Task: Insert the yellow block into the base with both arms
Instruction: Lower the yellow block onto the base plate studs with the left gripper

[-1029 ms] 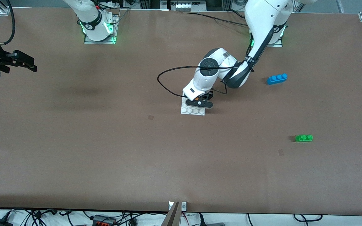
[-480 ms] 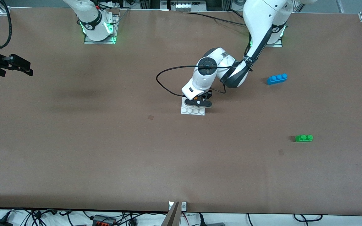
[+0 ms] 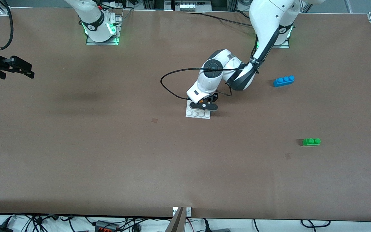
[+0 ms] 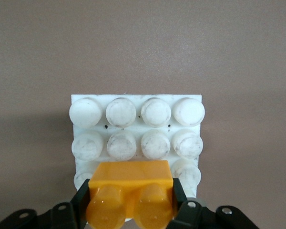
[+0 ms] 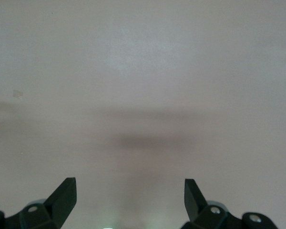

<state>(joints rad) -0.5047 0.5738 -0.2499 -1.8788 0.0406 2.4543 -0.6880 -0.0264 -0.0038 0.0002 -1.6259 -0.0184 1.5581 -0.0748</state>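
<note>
Two tools differ: left tool (image 4: 131, 202), pinching the yellow block (image 4: 131, 193), is holding still over the base (image 4: 136, 125), insertion imminent; right tool (image 5: 129, 195), spread wide, waits over the desk (image 3: 108, 154) edge.

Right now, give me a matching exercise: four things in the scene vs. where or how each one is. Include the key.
Column 1:
1. yellow block
2. right gripper
3. blue brick
4. green brick

Column 2:
A. open, over bare table at the right arm's end
B. loose on the table, nearest the front camera
C. clamped in the left gripper over the base
D. on the table, beside the left arm's elbow

Pairs: 1-C, 2-A, 3-D, 4-B
</note>
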